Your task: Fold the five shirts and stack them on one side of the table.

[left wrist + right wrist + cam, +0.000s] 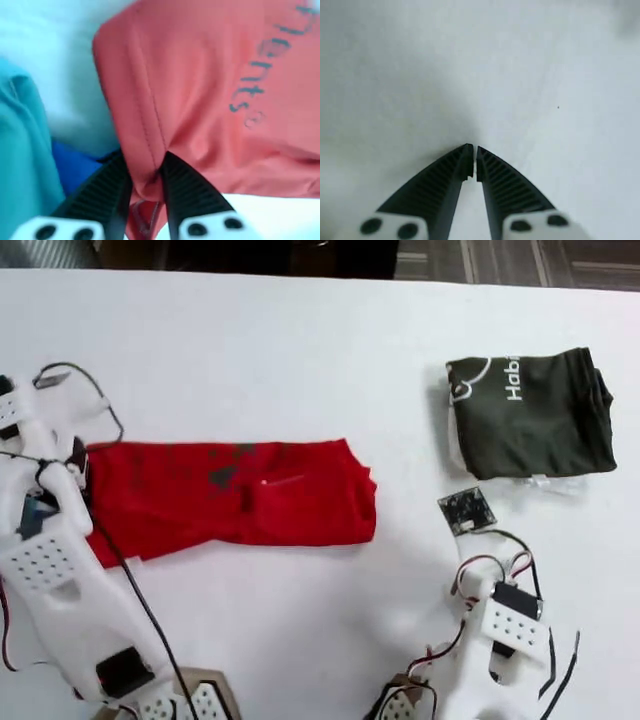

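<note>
Left gripper (145, 162) clenched on hem of red shirt (210, 100), shirt lying away from it across table (300, 330), teal cloth (20, 150) just beside, right gripper (473, 152) pinched closed above bare tabletop, folded dark shirt (530, 415) beyond it.

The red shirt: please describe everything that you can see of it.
The red shirt looks like soft knit cloth with greyish print and a stitched hem. It lies flat on the white table, folded into a long band, slightly rumpled. The left gripper is shut on a bunched bit of its hem at the band's end nearest that arm.
</note>
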Controlling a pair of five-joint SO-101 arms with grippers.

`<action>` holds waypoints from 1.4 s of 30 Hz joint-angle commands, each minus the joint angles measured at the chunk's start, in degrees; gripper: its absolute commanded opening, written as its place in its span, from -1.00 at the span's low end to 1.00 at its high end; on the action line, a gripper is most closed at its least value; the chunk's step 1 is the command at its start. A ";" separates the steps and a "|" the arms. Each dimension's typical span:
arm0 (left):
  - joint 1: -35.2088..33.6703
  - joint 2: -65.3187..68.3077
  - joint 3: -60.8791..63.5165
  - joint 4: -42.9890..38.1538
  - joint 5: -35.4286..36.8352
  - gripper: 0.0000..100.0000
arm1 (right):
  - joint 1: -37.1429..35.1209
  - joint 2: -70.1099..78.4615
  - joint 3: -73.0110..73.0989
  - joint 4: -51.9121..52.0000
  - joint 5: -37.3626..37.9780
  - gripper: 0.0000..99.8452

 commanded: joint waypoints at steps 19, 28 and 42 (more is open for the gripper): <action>50.29 -28.13 7.25 -0.44 6.68 -0.95 | 0.48 -1.63 0.09 -2.24 -4.40 -0.96; 59.08 -27.60 1.01 -7.56 10.46 -0.95 | 0.48 -1.63 0.09 -2.24 -4.40 -0.96; 61.45 -19.25 0.57 -9.41 10.90 -0.90 | 0.48 -1.63 0.09 -2.24 -4.40 -0.96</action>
